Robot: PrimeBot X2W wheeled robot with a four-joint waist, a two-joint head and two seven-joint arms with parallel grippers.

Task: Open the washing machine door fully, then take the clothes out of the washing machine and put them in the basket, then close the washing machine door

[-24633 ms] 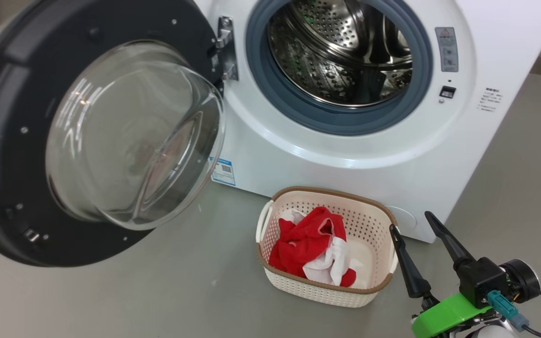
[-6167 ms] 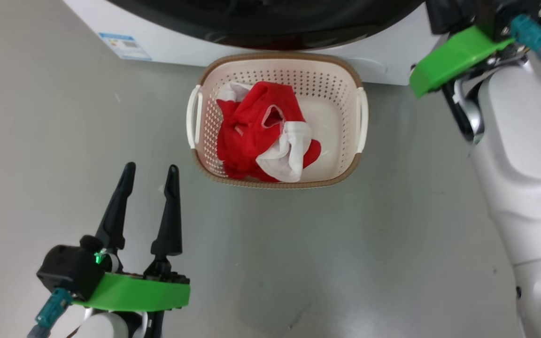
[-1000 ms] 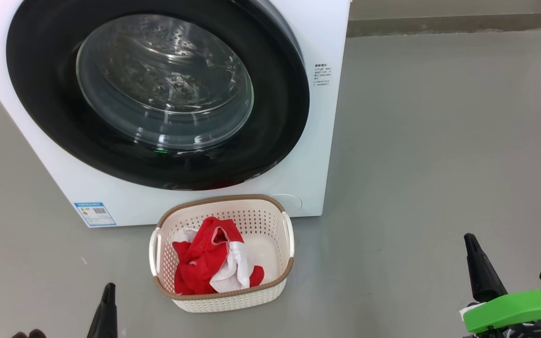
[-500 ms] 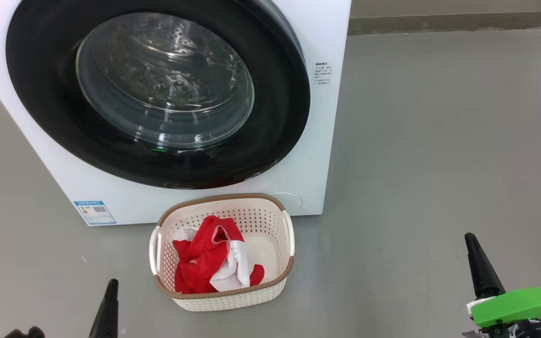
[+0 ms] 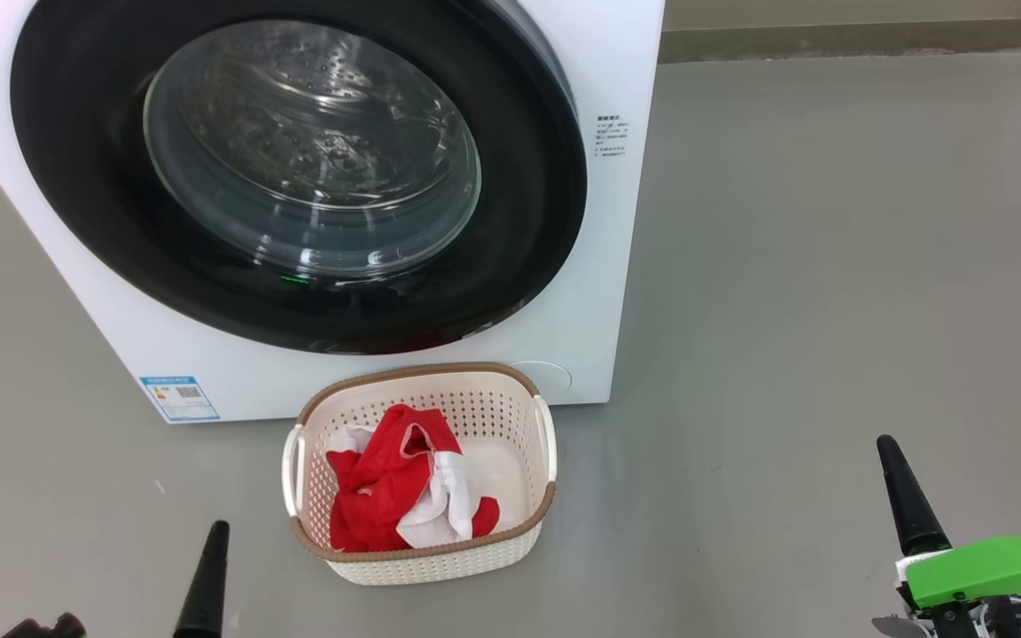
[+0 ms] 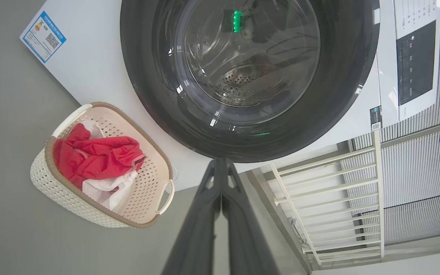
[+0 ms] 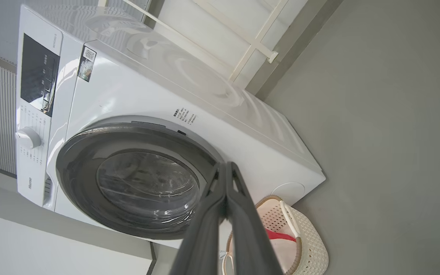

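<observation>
Head view: the washing machine door (image 5: 311,151), glossy black rim around bulging glass, sits shut at upper left, facing straight out. Below it on the floor (image 5: 785,266), the cream basket (image 5: 422,563), long axis running left to right, holds crumpled red-and-white clothes (image 5: 386,492) in its left half. Left pincer (image 6: 220,168) and right pincer (image 7: 225,170) are pressed together, empty.

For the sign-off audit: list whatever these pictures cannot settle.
- Drum, head view: glare on the door glass blurs it, so a garment low inside cannot be ruled out.
- Basket floor, head view: partly hidden under the clothes.
- Blue label, head view: print too small to read.
- Left fingers, head view: cut off by the bottom edge.
</observation>
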